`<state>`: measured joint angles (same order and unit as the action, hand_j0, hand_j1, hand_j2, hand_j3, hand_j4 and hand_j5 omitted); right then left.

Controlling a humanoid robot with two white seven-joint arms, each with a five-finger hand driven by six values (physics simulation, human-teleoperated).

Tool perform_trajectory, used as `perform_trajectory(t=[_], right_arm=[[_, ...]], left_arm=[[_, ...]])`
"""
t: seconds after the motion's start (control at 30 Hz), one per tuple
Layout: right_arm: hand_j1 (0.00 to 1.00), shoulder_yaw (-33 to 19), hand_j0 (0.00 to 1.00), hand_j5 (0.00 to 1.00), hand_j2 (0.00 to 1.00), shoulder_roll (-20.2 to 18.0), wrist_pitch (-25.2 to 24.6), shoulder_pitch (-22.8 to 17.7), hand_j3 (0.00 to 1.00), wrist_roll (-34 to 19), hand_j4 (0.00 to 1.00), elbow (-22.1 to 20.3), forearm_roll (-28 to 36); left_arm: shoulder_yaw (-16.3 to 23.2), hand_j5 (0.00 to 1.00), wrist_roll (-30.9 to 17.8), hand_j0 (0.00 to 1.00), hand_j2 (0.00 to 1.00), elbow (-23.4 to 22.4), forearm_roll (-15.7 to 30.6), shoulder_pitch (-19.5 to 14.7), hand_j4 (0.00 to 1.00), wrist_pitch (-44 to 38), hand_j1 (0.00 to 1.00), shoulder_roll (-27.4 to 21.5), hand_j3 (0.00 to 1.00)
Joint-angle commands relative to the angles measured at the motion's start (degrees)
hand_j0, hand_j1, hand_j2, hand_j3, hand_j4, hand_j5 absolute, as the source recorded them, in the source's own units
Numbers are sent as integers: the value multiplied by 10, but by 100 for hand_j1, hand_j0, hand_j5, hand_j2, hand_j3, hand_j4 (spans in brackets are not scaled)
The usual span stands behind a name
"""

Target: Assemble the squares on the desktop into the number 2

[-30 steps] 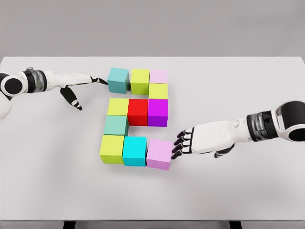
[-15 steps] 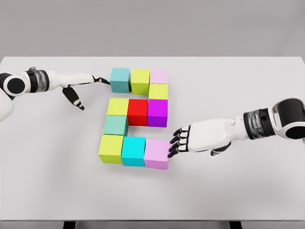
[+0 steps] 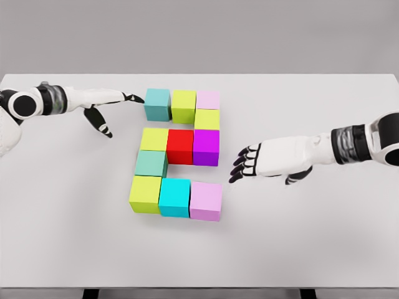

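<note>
- White table (image 3: pixel 75 237) carries all eleven squares, and from my station they already read as a 2; I judge the job all but done.
- My left hand (image 3: pixel 115 103) sits at the far left of the top row, index finger stretched toward the teal square (image 3: pixel 157 104), fingertip just beside its left face or barely touching it, I cannot tell which; the hand grasps nothing.
- Top row: teal, then the lime square (image 3: pixel 184 106), then the pale pink square (image 3: pixel 207 99). A thin seam shows between teal and lime, so a last nudge may be what is left.
- Under the pink sits a yellow-green square (image 3: pixel 207 119), forming the right-hand drop.
- Middle row: yellow-green square (image 3: pixel 154 139), red square (image 3: pixel 180 146), purple square (image 3: pixel 206 147), packed tight.
- The sea-green square (image 3: pixel 151 164) makes the left-hand drop.
- Bottom row: lime-yellow square (image 3: pixel 146 194), cyan square (image 3: pixel 175 197), lilac square (image 3: pixel 206 201), touching side by side.
- My right hand (image 3: pixel 252 165) hovers to the right of the figure, clear of the lilac and purple squares, fingers loosely spread and empty.
- No brand, label or writing is visible on any square, arm or the table.
</note>
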<state>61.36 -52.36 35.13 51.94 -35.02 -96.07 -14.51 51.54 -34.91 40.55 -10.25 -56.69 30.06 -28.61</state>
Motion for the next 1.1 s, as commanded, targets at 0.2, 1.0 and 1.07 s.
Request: perform_trajectory(t=[0.2,1.0,1.07], right_arm=[[100,-63,100,100,100,-5,-1,4,100,0,100,142,200],[100,-83,100,100,100,2,-1,4,100,0,100,216,276],[100,-83,100,100,100,2,-1,4,100,0,100,215,276]], left_arm=[[0,100,0,100,100,1,3,-4,100,-2,100,9,100],[-3,100,-1,100,100,226,52,83,100,49,100,-208,100],[-3,100,-1,100,100,224,51,84,100,49,100,-207,100]])
